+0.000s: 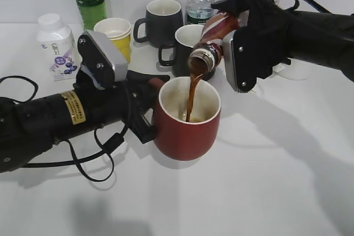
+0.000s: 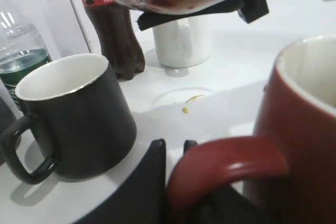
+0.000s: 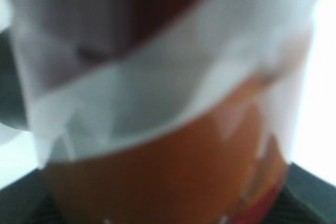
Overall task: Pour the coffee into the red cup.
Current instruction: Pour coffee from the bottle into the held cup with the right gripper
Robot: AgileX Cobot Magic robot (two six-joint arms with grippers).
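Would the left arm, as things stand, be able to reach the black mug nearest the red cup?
Probably not right now: the left gripper is closed on the red cup's handle, so it is occupied, though the black mug stands close beside it, unobstructed.

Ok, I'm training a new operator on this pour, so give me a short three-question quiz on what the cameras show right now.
1. True or false: coffee is streaming from the bottle into the red cup.
2. Which gripper holds the bottle? A) left B) right C) neither
3. Fill in: the left gripper grips the red cup by its ____.

Key:
1. True. A brown stream runs from the tilted bottle's mouth down into the cup.
2. B. The right gripper is clamped on the bottle.
3. Handle. The left wrist view shows the black fingers around the loop.
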